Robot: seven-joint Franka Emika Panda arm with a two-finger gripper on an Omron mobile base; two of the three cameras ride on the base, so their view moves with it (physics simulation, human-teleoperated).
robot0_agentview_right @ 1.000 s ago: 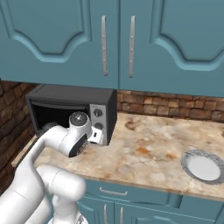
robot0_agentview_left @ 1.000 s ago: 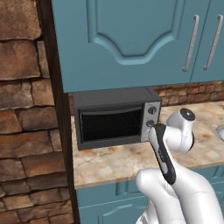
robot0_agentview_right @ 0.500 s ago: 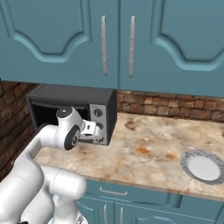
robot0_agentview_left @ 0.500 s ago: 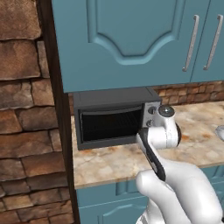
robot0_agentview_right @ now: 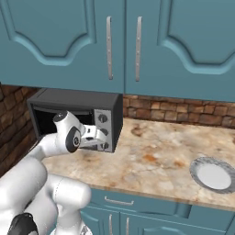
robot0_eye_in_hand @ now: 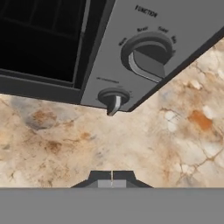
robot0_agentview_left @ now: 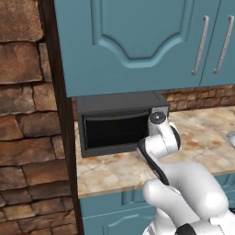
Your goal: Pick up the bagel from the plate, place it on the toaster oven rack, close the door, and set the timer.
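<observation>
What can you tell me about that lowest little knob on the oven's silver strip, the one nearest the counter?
The timer is a small round dark knob with a silvery rim and a raised ridge for turning, the lowest on the toaster oven's grey control strip, with tiny unreadable print above it. In the hand view it sits just above the speckled stone counter, below a larger knob labelled FUNCTION. Nothing touches it: the pincer, shut, is short of it, pointing its way.

cabinets [robot0_agentview_right: 174,41] teal | counter [robot0_agentview_right: 156,160] beige marbled | toaster oven [robot0_agentview_left: 119,103] black | plate [robot0_agentview_right: 214,174] grey-white
</observation>
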